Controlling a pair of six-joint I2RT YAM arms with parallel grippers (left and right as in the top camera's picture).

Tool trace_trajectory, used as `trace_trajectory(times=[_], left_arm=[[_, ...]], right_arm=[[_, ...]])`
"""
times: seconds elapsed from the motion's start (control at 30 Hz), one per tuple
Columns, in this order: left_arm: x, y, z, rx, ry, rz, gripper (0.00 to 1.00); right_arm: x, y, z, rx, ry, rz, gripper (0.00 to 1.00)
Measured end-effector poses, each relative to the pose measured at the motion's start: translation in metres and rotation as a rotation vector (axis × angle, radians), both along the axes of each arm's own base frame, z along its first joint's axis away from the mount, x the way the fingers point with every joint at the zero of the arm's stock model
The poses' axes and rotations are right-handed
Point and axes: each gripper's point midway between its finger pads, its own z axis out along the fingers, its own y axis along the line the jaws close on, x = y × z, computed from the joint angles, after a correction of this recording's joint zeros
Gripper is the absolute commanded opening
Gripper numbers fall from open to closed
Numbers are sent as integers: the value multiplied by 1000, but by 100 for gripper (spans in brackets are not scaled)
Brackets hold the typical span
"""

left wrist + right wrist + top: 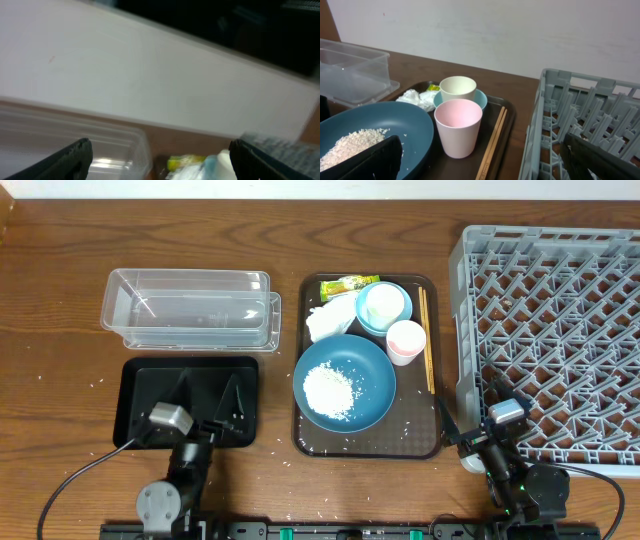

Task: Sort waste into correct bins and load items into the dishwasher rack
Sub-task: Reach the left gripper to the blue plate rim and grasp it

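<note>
The clear tub [185,308] lies at the left of the table [50,330], with the black tray [135,395] just in front of it: two bins. The left gripper [210,395] hangs over the black tray, fingers spread wide and holding nothing. Its wrist view is blurred and shows little but wall.

In the middle, the brown serving tray [300,380] carries everything else:
- one blue dish [375,385] with a heap of rice [330,390]
- one napkin [328,320] and one wrapper [348,284] behind the dish
- one white cup [383,304] standing in the light-blue bowl [372,328], which it mostly hides
- one pink cup [406,340] just beside them
- a pair of chopsticks [427,340] along the right rim

Stray grains dot the tray and the table.

The right gripper [470,405] is released and empty, between the serving tray and the rack [560,330] — the rack's right side is cut off.
</note>
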Motion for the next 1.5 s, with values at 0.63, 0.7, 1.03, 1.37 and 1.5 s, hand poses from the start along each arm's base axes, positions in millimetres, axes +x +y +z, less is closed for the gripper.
trace_trajectory(times=[0.63,0.7,1.03,1.37,1.5], left_arm=[[31,-44,76,107,490,-268,90],[39,-61,80,109,557,-388,90],[54,-132,39,128,728,-715,90],[45,-182,-10,472,1103,-584,90],[58,-199,-11,550,1110,-572,98]], right_arm=[[0,-1,0,0,0,-3,99],[0,-1,0,0,1,-3,99],[0,-1,0,0,1,-4,99],[0,-1,0,0,1,-6,99],[0,-1,0,0,1,-6,99]])
